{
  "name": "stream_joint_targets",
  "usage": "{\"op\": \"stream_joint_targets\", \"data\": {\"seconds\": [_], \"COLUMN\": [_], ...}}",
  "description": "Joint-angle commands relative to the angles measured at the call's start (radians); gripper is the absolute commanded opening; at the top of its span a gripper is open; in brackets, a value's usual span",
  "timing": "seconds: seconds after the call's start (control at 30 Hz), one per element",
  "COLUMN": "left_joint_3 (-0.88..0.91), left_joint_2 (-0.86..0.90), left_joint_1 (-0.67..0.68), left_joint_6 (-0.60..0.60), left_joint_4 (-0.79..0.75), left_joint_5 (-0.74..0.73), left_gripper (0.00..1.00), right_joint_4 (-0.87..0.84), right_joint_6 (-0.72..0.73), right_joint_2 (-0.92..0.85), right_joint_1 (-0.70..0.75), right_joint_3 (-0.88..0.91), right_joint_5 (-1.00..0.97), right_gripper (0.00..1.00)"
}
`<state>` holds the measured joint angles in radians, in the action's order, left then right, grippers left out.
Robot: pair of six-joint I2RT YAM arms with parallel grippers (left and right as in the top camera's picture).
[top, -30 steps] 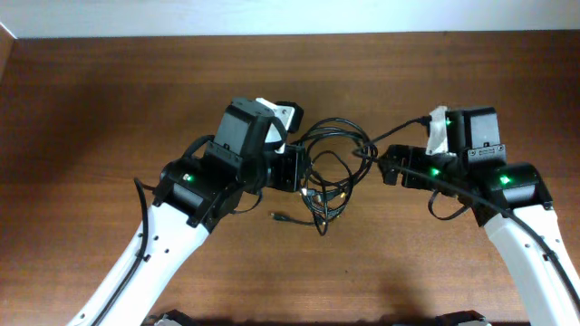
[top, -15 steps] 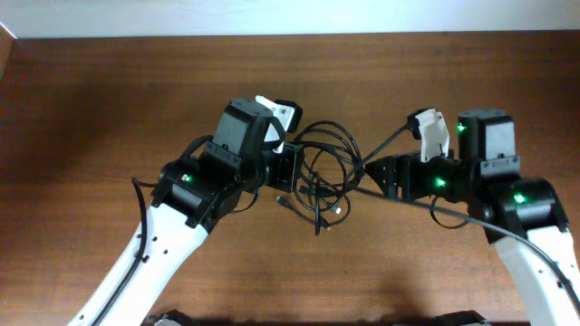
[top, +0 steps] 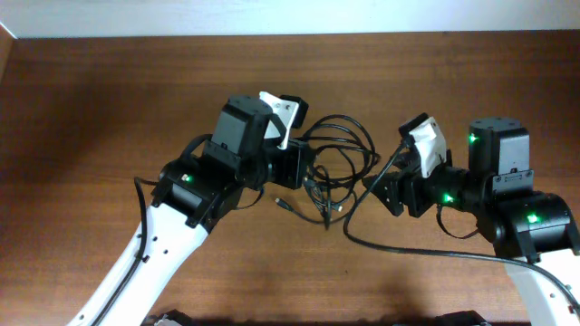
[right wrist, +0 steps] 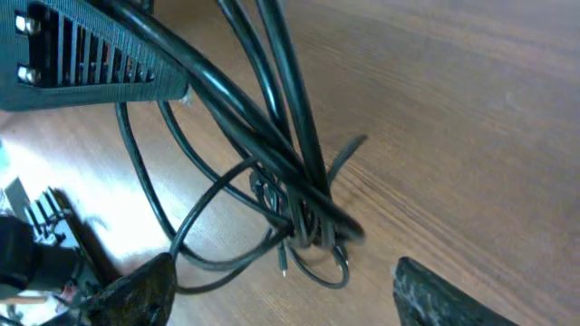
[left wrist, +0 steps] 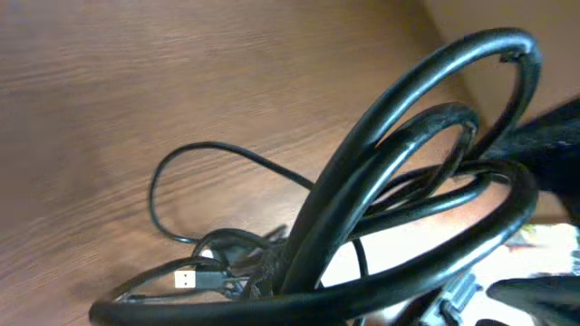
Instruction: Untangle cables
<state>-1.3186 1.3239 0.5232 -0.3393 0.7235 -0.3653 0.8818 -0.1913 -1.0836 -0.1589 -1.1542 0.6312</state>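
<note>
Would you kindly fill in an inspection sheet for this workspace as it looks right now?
Surface: brown wood-grain table, no marks seen.
Job's things: black cable tangle bunched between the two arms, some loops raised off the wood.
Clutter: nothing seen.
Grippers: left gripper is against the tangle, its jaws hidden by thick loops; right gripper is open, fingers wide apart facing the knot.
Cables: one loose strand trails from the right gripper's camera toward the right arm's base; a flat plug shows at the knot.
Surroundings: pale wall strip along the far edge.
</note>
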Motion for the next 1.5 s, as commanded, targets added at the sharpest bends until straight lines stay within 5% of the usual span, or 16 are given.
{"op": "stream_joint_targets", "data": {"seconds": [0.0,0.27,0.43,0.8,1.03,1.47], "left_joint_3": [0.0,0.0,0.0,0.0,0.0,0.0], "left_joint_2": [-0.027,-0.027,-0.027,-0.027,-0.027,-0.027], "left_joint_1": [0.0,0.0,-0.001,-0.001,-0.063,-0.068], "left_joint_6": [0.021,0.019,-0.017,-0.204,-0.305,-0.362], "left_joint_4": [-0.011,-0.008,-0.007,0.038,0.134,0.137], "left_joint_5": [-0.107,-0.101,0.042,0.383,0.462,0.448], "left_gripper": [0.0,0.0,0.0,0.0,0.0,0.0], "right_joint_4": [-0.024,-0.047,-0.018,0.056,0.058,0.072], "right_joint_6": [-0.093,-0.093,-0.093,-0.059,0.332,0.726], "right_joint_2": [-0.019,-0.022,-0.022,-0.021,-0.021,-0.022], "right_joint_1": [-0.005,-0.005,-0.005,-0.003,-0.003,-0.003], "right_joint_3": [-0.019,-0.019,-0.019,-0.019,-0.019,-0.019], "right_joint_5": [-0.008,-0.019,-0.024,-0.105,-0.464,-0.526], "right_gripper": [0.64,0.2,0.08,0.04,0.04,0.04]}}
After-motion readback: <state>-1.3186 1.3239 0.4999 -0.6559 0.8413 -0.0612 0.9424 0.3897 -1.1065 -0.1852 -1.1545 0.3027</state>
